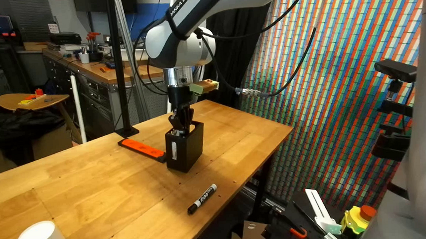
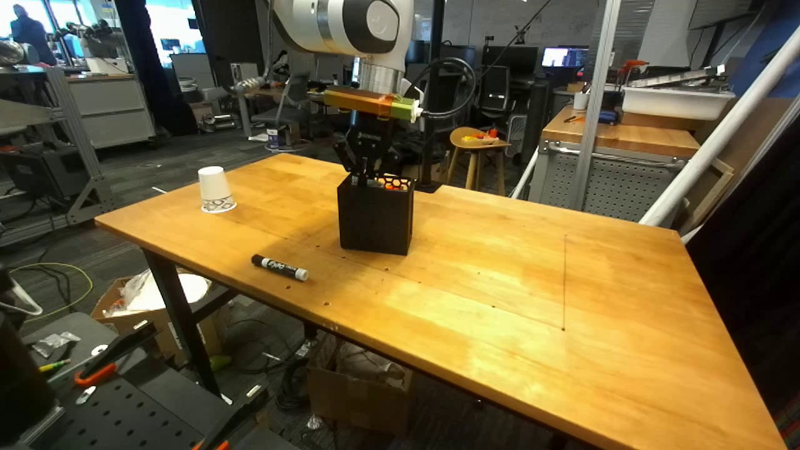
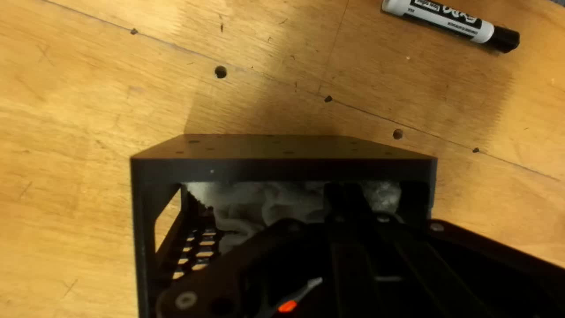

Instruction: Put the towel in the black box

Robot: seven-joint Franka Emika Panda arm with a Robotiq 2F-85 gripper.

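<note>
Wooden table (image 3: 70, 198) shows around the box (image 3: 282, 170) in the wrist view, the towel (image 3: 247, 204) bunched inside it. My gripper (image 3: 343, 194) reaches in, fingers together, folds to both sides; whether it pinches them I cannot tell. In an exterior view, a bar (image 1: 143, 148) ends just beside the box. In an exterior view, a marker (image 2: 279, 267) lies near the edge; an upturned cup (image 2: 215, 187) stands well apart.

Bright windows (image 2: 169, 19) glow beyond the dark floor (image 2: 169, 156); a stool (image 1: 57, 99) stands near a workbench (image 2: 625, 139).
</note>
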